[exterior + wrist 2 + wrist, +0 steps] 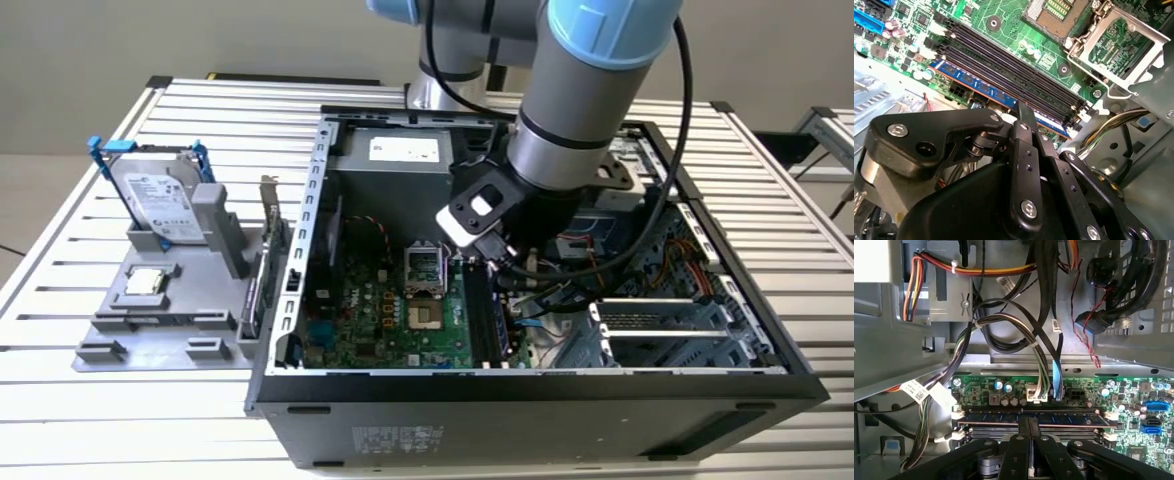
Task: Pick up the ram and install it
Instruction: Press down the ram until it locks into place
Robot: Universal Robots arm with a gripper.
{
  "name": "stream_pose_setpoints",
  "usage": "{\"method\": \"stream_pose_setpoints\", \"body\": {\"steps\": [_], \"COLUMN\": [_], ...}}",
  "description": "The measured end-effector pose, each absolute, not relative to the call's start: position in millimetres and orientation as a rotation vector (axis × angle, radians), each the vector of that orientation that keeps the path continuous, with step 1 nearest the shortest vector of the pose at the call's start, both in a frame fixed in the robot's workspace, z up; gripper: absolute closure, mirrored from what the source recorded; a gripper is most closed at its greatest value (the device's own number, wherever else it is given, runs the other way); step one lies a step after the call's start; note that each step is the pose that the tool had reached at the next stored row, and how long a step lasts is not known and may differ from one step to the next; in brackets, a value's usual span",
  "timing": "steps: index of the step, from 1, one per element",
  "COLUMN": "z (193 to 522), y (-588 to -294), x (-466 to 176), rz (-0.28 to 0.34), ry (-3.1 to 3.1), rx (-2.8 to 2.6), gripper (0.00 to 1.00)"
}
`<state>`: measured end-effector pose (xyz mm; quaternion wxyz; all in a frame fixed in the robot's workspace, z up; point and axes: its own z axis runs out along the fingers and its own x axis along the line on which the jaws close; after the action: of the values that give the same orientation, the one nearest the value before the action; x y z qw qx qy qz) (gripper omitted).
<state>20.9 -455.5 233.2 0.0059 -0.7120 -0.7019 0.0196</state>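
Inside the computer case (534,385), the gripper (1030,426) is right at the ram (1034,413). It stands in the outermost motherboard slot (1004,97).

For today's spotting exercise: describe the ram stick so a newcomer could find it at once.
Look inside the open computer case, at the green motherboard. The ram sits in the outermost of the parallel black slots, under the gripper. It is blue; its neighbouring slots are bare.

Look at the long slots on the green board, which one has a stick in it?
The outermost slot, at the board's edge by the cables. It holds the ram, a blue-labelled stick right at the fingers. The other slots beside it show as bare black channels.
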Motion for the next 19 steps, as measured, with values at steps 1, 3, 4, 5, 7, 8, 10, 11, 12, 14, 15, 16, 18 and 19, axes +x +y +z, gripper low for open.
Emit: {"method": "stream_pose_setpoints", "body": {"steps": [1,3,4,5,7,8,10,11,12,14,15,16,18,19], "z": [232.8,231.6,231.0,230.2,228.6,227.6,225.6,224.7,223.9,222.4,221.5,220.5,219.1,218.4], "y": [-455.4,-455.4,-455.4,-455.4,-455.4,-455.4,-455.4,-455.4,-455.5,-455.5,-455.6,-455.5,-455.5,-455.6], "x": [20.9,20.9,20.9,20.9,20.9,20.9,20.9,20.9,20.9,20.9,20.9,20.9,20.9,20.9], "rz": [0.061,0.061,0.061,0.061,0.061,0.061,0.061,0.061,0.062,0.062,0.062,0.061,0.062,0.062], "ry": [-2.197,-2.197,-2.197,-2.197,-2.197,-2.196,-2.196,-2.196,-2.197,-2.197,-2.197,-2.196,-2.197,-2.197], "rx": [-2.228,-2.228,-2.228,-2.228,-2.229,-2.229,-2.229,-2.229,-2.229,-2.229,-2.229,-2.229,-2.229,-2.229], "gripper": [1.00,1.00,1.00,1.00,1.00,1.00,1.00,1.00,1.00,1.00,1.00,1.00,1.00,1.00]}}
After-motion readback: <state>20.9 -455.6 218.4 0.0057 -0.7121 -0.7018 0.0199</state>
